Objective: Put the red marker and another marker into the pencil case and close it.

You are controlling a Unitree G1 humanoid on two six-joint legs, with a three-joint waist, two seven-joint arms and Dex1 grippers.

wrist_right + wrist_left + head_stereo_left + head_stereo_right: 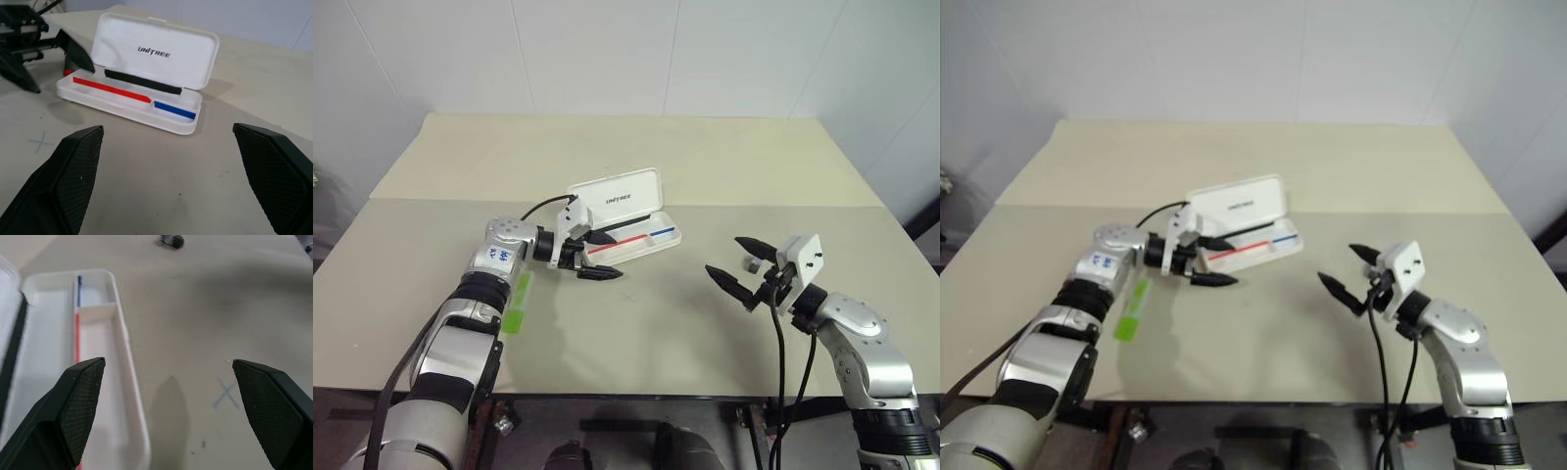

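Pencil case (626, 220): white hard plastic, rounded corners, lying open near the middle of the table (636, 323), hinged lid upright at the far side, tray facing the robot; a red stripe and a blue stripe line the tray, with a black strip along the hinge. Likely light and stiff, prone to skidding on the smooth top if pushed; the lid is best pressed down from its upper edge while the tray is steadied. Red marker (70, 71): only a small red end shows behind the left gripper's finger at the tray's end, so whether it lies in the tray or beside it cannot be told. Green highlighter (1133, 308): short, chunky, lying flat on the table beside the left forearm, well apart from the case; probably light, rigid and slick, best pinched across its flat sides at mid-length. Left gripper (590, 257): jaws wide apart, holding nothing, hovering just at the case's near-left end. Right gripper (738, 262): jaws wide apart, empty, well to the right of the case, pointing toward it. Open table lies between the case and the right gripper and along the near edge; the highlighter sits closer to that near edge.
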